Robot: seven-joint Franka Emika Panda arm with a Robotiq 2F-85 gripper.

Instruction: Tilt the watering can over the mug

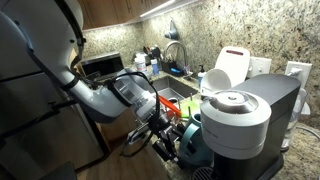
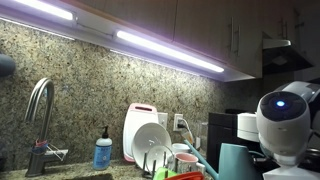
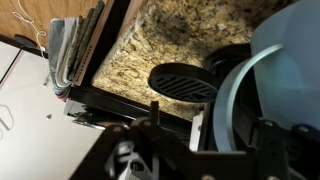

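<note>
— Where is the watering can sitting?

— I'm reading the watering can (image 2: pixel 238 160) as upright on the counter, just beside the coffee machine (image 2: pixel 285 122). The bottom frame edge is cutting off its base. In an exterior view, the watering can (image 1: pixel 192 148) is showing as a teal shape between the gripper (image 1: pixel 165 132) and the machine.

— And the gripper's fingers?

— They are spread. They are coming through dark and blurred along the bottom of the wrist view, and small where the arm (image 1: pixel 100 95) is reaching in. The gripper is hanging low, near the watering can. I can't make out any contact.

— What is the wrist camera giving you?

— It's showing a round black grate (image 3: pixel 185 82) next to the granite counter (image 3: pixel 170 40). A pale blue-grey curve is filling the right side, and I can't say which object it belongs to.

— Anything else showing in only one view?

— The soap bottle (image 2: pixel 103 152) and pink cup (image 2: pixel 190 160) are showing clearly only in an exterior view.
</note>
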